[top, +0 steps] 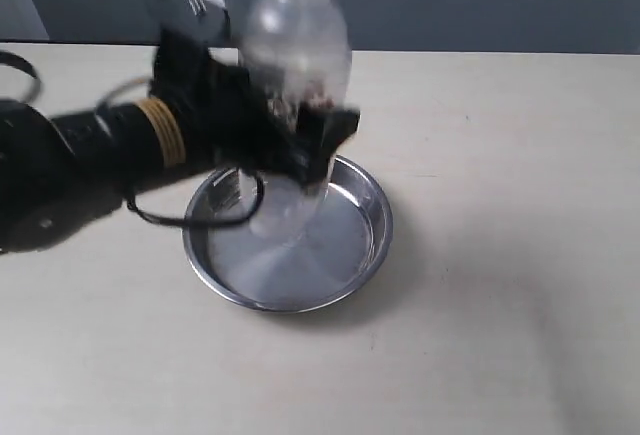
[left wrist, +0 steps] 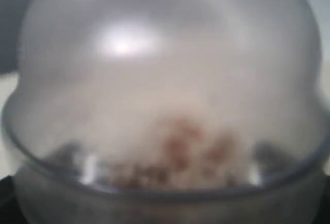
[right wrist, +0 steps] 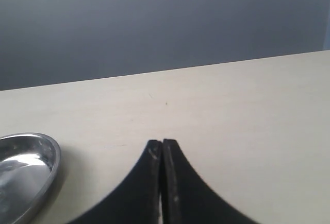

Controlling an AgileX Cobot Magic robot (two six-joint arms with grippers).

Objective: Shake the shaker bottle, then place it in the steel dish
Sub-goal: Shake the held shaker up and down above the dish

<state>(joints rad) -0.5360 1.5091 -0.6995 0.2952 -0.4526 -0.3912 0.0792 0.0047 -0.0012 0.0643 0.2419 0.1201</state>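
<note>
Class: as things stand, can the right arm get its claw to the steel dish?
Probably yes, at its near rim: only bare table lies between the right claw and the steel dish. The left claw holds the shaker bottle over the dish's middle, blocking that part.

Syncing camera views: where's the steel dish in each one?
Exterior: steel dish at centre, shaker bottle over it.
Left wrist: not in view; the bottle fills the frame.
Right wrist: lower-left corner, partly cut off.
Shared landmark: pale tabletop meeting grey wall, exterior and right wrist.
</note>
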